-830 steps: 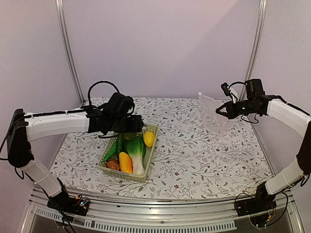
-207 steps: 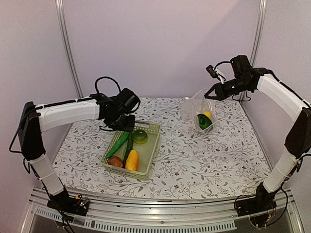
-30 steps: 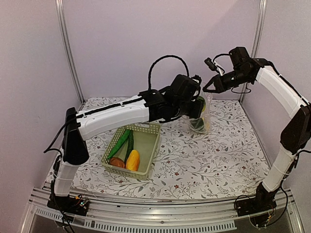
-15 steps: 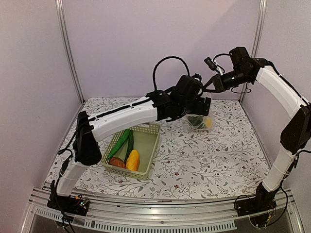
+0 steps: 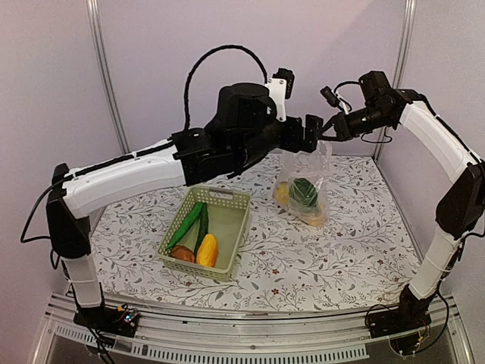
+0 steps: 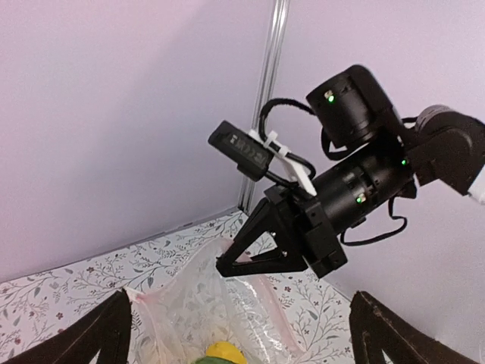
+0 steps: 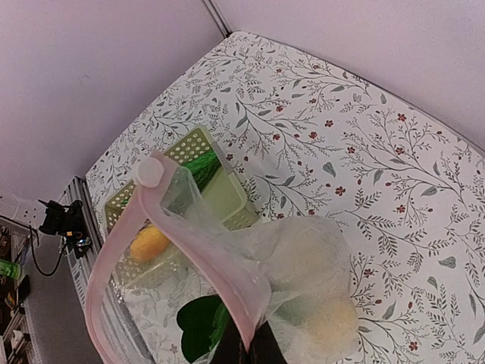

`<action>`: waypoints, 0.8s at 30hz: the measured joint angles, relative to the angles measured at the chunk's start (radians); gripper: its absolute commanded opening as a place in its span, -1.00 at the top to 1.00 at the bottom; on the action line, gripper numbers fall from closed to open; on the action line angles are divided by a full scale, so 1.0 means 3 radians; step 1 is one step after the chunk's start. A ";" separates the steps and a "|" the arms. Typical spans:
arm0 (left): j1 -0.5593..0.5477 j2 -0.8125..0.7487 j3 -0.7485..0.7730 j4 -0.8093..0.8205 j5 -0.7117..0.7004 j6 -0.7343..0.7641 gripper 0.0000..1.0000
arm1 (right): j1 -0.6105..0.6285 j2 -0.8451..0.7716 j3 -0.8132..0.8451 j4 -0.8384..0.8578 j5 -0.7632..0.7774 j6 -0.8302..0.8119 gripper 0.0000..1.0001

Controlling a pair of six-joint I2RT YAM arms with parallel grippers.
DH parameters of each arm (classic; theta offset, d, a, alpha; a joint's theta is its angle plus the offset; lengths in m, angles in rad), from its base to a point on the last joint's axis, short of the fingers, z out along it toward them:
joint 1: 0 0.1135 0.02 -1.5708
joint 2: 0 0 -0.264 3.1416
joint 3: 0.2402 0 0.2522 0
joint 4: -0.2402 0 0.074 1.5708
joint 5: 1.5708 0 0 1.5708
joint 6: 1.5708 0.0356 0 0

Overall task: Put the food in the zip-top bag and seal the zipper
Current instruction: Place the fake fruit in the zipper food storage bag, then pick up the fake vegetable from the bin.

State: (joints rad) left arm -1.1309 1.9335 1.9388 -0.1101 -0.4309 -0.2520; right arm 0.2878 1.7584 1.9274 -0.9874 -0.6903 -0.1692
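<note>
The clear zip-top bag (image 5: pixel 306 171) hangs from my right gripper (image 5: pixel 328 134), which is shut on its pinkish zipper strip (image 7: pixel 227 273). Inside lie a dark green piece (image 5: pixel 304 193) and yellow lemons (image 5: pixel 282 193). My left gripper (image 5: pixel 311 135) is open and empty, just left of the right gripper and above the bag's mouth. In the left wrist view its fingers (image 6: pixel 106 334) stand wide apart over the bag (image 6: pixel 182 303), with the right gripper (image 6: pixel 225 267) pinching the rim. Cucumbers (image 5: pixel 189 220), an orange-yellow piece (image 5: pixel 206 250) and a reddish-brown one (image 5: pixel 182 254) lie in the basket.
The pale green slatted basket (image 5: pixel 227 196) stands left of the bag on the flowered table (image 5: pixel 348 258). The long left arm (image 5: pixel 136 178) spans above the basket. Metal posts (image 5: pixel 106 76) and purple walls close the back.
My left gripper has risen from the bag's mouth and is empty; the green piece it carried now lies in the bag. The bag hangs straight down again from the right gripper.
</note>
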 measured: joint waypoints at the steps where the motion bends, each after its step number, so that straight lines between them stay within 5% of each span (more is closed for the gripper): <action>1: -0.0011 -0.0100 -0.0056 0.0075 0.0000 0.0022 -0.99 | -0.0009 0.0009 0.0000 0.0001 0.0006 -0.0005 1.00; 9: 0.0027 -0.0781 -0.1111 0.0234 -0.0271 0.0031 -0.89 | -0.0149 0.0013 0.0000 0.0001 0.0080 -0.0041 1.00; 18: 0.0647 -0.1244 -0.2186 -0.0613 -0.0058 -0.0575 -0.57 | -0.0422 0.0014 0.0104 0.0006 0.0254 -0.0103 1.00; 24: 0.1034 -0.1381 -0.2272 -0.1179 0.0122 -0.0796 -0.45 | -0.0427 0.0014 0.0102 0.0011 0.0259 -0.0123 1.00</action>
State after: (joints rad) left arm -0.8207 1.5192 1.2572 -0.4637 -0.3943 -0.4908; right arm 0.1596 1.7626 1.9579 -0.9840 -0.6125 -0.2062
